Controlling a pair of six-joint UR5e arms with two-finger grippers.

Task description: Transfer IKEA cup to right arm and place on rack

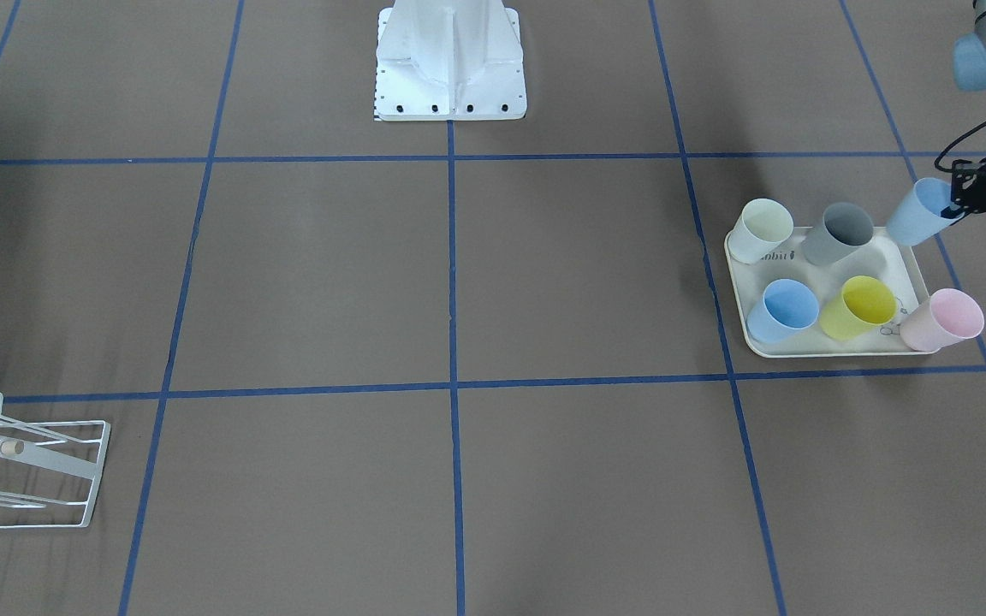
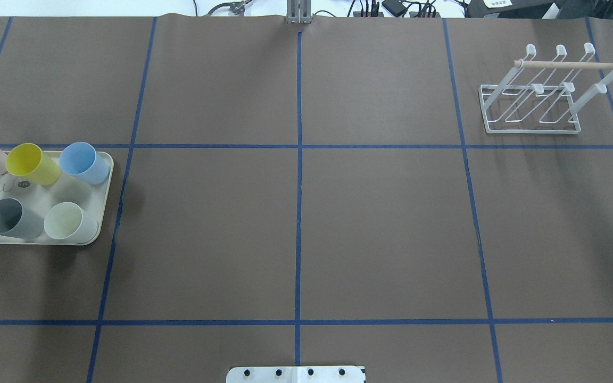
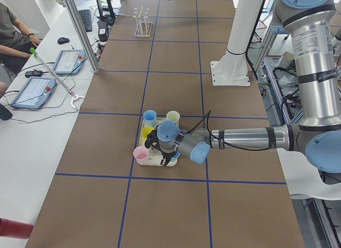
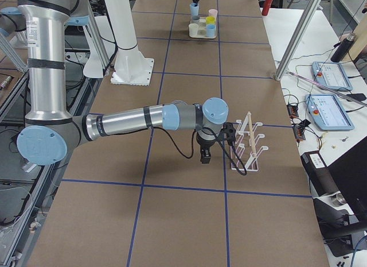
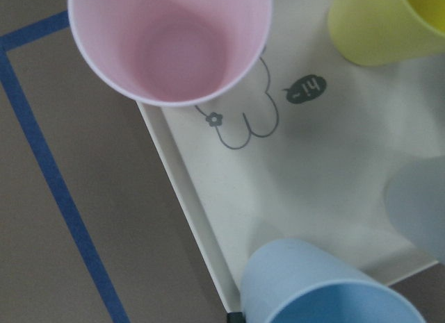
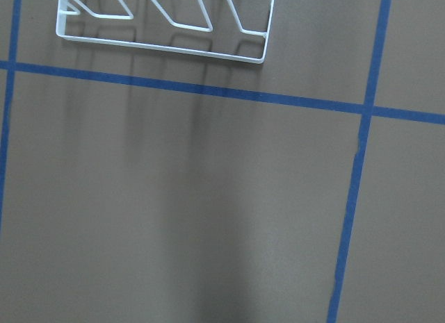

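Evidently the IKEA cup (image 1: 917,218), a light-blue tumbler, is held tilted at the upper right of the front-facing view, above one corner of the cream tray (image 1: 810,352), with its mouth turned toward the left hand (image 1: 955,204). That hand is closed narrowly on the cup's wall at the rim, one finger seemingly inside the mouth. The cup is judged to be light, stiff plastic with a smooth, rather slippery tapered wall. Little squeezing force is called for, yet a rim pinch may let it swing or slip. For the hand-over, the free lower body and base are best left to the right hand (image 4: 205,158). That hand is seen only in the right-side view, hanging near the rack (image 2: 572,64), and whether it is open or closed cannot be told. Room close by is tight: the grey cup (image 1: 840,233) stands just beside the held one, and four more are crowded on the tray, the pink cup (image 1: 947,318) at its corner. Across the middle of the table (image 2: 381,229) nothing is seen standing, so a broad path to the rack at the upper right of the overhead view is offered. Its upturned prongs and dowel are the edges to be cleared.
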